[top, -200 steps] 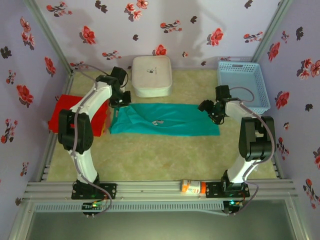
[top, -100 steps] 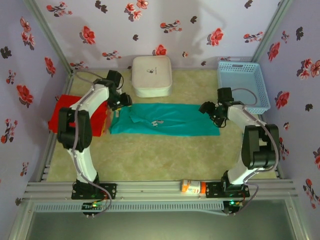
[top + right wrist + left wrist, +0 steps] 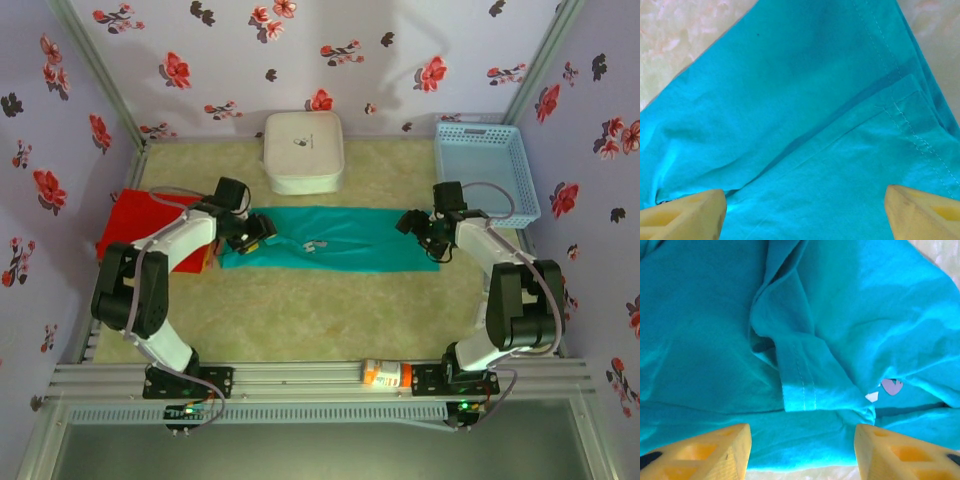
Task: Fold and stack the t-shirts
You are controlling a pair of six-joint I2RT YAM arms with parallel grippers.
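Note:
The teal t-shirt (image 3: 340,242) lies as a long folded strip across the middle of the mat. My left gripper (image 3: 262,232) hovers open over its left end. In the left wrist view, its yellow fingers (image 3: 705,452) stand apart above a folded sleeve (image 3: 800,385), beside a bit of white print (image 3: 891,386). My right gripper (image 3: 412,222) is open over the shirt's right end. Its fingers (image 3: 925,212) are spread wide above the teal cloth (image 3: 805,125) and a stitched hem (image 3: 910,127). The red t-shirt (image 3: 135,225) lies at the left edge.
A white square box (image 3: 304,152) stands behind the teal shirt. A light-blue mesh basket (image 3: 487,170) sits at the back right. An orange-and-white bottle (image 3: 387,375) lies on the front rail. Bare beige mat (image 3: 300,310) stretches in front of the shirt.
My left gripper has opened and let go of the shirt's left end, and the left arm has swung down and to the right over the cloth. The right gripper barely shifted.

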